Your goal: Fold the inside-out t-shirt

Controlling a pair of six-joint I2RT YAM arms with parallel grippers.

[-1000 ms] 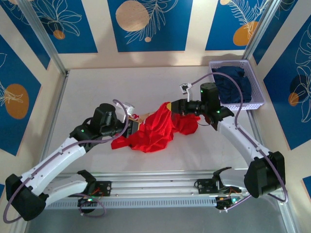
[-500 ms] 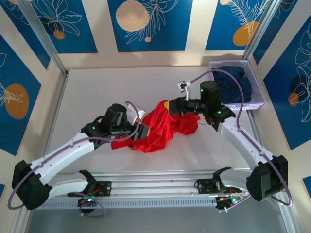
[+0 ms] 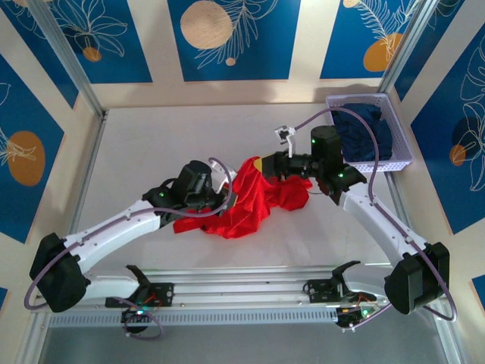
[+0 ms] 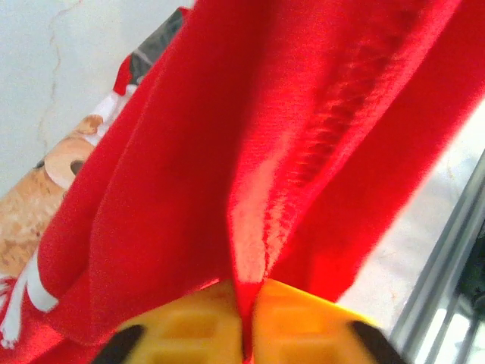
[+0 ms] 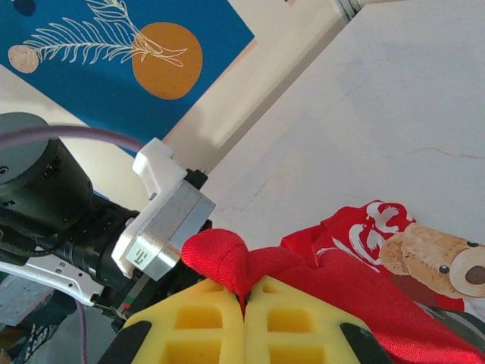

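Observation:
The bright red t-shirt [image 3: 246, 201] is bunched up in the middle of the table, held between both arms. My left gripper [image 3: 229, 199] is shut on a fold of red cloth [image 4: 250, 250], its yellow pads pinching it from both sides. My right gripper [image 3: 261, 167] is shut on another bunched edge of the t-shirt [image 5: 227, 258] at the upper end, lifted above the table. The teddy-bear picture with white lettering [image 5: 424, 254] shows below the right gripper, and again at the left edge of the left wrist view as the teddy-bear picture [image 4: 45, 197].
A lilac basket [image 3: 400, 133] at the back right holds a dark navy garment [image 3: 364, 133]. The metal rail [image 3: 242, 292] runs along the near edge. A corner post [image 3: 72, 64] stands at the back left. The left arm's wrist camera block [image 5: 163, 220] is close to the right gripper.
My left gripper has moved right, toward the right gripper, along the cloth with its fingers partly open, and the shirt lies about as before. The right gripper has shifted slightly.

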